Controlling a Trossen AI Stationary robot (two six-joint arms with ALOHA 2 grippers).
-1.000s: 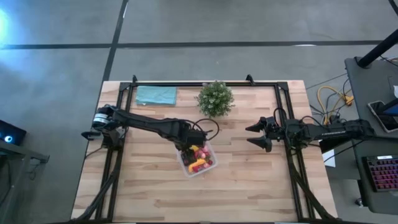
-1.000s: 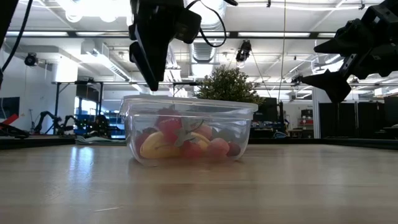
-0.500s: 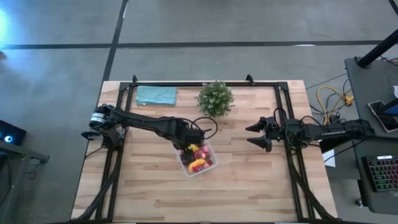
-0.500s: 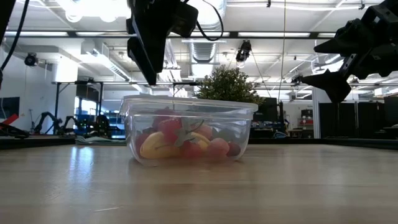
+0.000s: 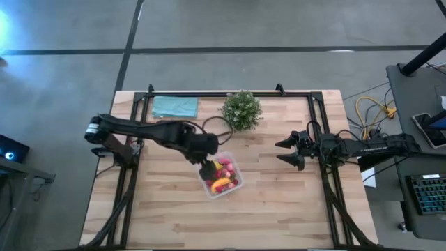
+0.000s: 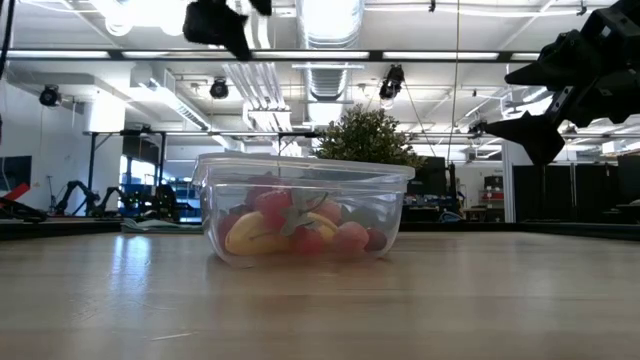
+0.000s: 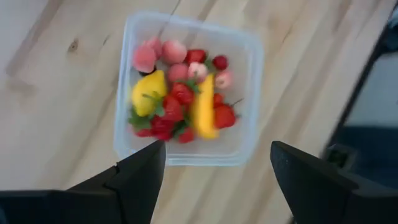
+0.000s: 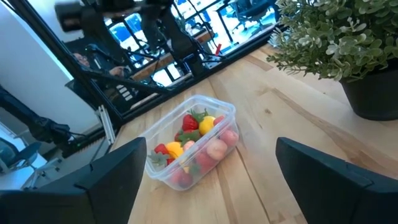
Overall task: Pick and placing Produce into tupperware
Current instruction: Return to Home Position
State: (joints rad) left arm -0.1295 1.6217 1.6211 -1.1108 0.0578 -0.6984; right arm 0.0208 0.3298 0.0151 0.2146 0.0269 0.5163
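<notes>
While the left end effector [image 7: 216,149] hangs wide and empty, the tupperware [image 7: 255,93] with the produce [image 7: 180,99] lies directly below it on the worktop [image 5: 279,202]; the right end effector [image 5: 279,152], also wide, waits well apart.

- Pale wood-plank bench [image 5: 279,202] beneath me, framed by black rails [image 5: 300,93].
- Grey concrete floor [image 5: 279,28] around it, crossed by dark seams.
- Side desk [image 5: 408,87] carrying a keyboard [image 5: 426,194], with yellow cables [image 5: 373,108] beside it.
- Overhead, bright strip lights [image 6: 130,12] and silver ducting [image 6: 328,30].
</notes>
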